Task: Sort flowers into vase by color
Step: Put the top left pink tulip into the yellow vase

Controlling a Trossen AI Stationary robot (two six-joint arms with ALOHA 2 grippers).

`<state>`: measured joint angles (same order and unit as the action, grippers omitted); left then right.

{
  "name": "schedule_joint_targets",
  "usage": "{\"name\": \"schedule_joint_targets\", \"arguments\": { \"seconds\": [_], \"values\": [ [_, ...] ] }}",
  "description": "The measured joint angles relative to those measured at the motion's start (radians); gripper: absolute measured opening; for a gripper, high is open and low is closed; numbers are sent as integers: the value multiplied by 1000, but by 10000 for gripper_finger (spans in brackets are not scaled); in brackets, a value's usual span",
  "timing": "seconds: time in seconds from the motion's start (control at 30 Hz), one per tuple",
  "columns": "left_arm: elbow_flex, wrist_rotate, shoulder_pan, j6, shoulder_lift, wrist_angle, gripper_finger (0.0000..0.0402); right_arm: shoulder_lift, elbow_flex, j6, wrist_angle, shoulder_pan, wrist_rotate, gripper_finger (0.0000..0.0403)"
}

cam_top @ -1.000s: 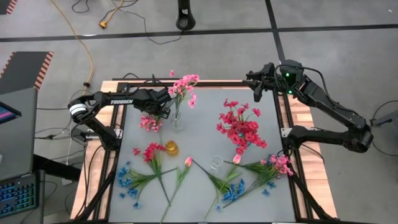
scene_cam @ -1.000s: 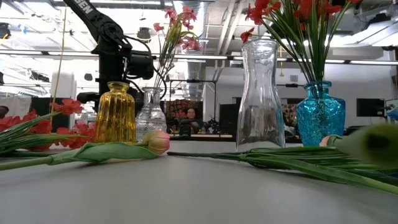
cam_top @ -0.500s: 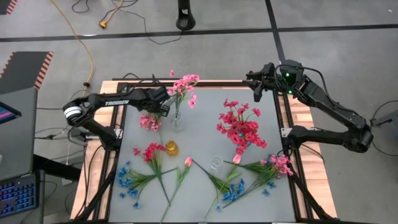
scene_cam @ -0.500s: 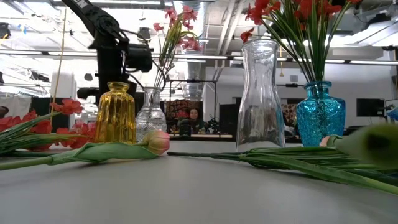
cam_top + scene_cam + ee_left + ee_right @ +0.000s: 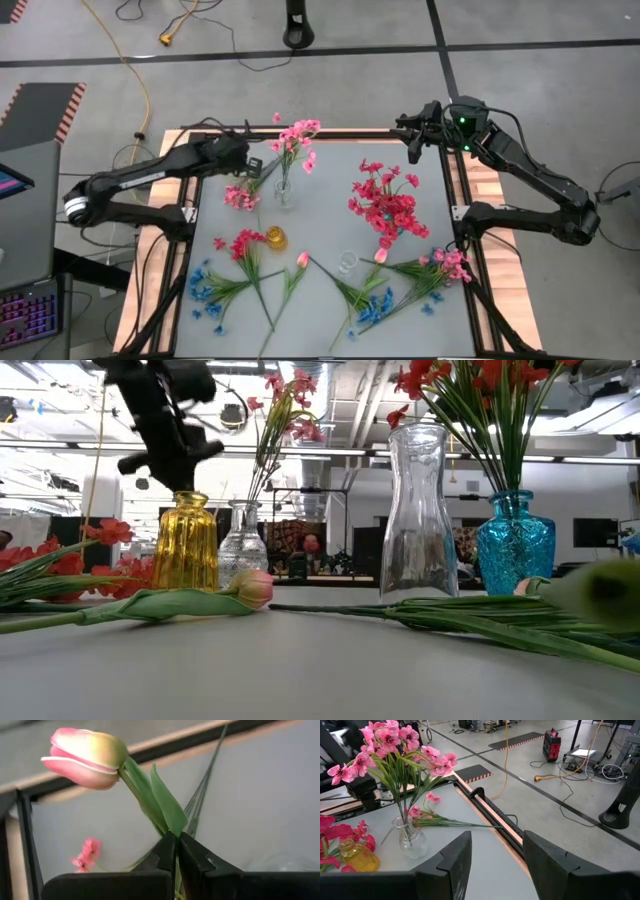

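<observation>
The left end effector (image 5: 176, 851) is closed on the green stem of a pink tulip (image 5: 86, 758), held up in the air just beside the small clear vase (image 5: 285, 192) w/ light pink flowers (image 5: 297, 135). The right end effector (image 5: 494, 851) is open w/ nothing between its fingers, well apart from that vase, at the far counter (image 5: 330, 200) edge. Other flowers (image 5: 232, 285) lie on the counter, nearer the camera than the vase.

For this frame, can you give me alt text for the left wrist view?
The left claw is shut on the green stem of a pink tulip, whose bud stands above the fingers. Behind it lie the grey table and a small pink sprig.
</observation>
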<state>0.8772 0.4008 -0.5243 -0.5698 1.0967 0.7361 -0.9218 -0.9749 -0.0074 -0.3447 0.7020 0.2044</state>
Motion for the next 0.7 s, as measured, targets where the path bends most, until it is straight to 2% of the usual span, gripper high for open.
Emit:
{"name": "schedule_joint_targets", "arguments": {
  "seconds": [0.13,0.43,0.7],
  "values": [
    [0,60,43,32,-108,0,0,0,0,0,0,0,0,203],
    [0,62,175,55,-336,-15,0,0,0,0,0,0,0,203],
    [0,77,359,155,-419,-190,0,0,0,0,0,0,0,203]
  ]
}}
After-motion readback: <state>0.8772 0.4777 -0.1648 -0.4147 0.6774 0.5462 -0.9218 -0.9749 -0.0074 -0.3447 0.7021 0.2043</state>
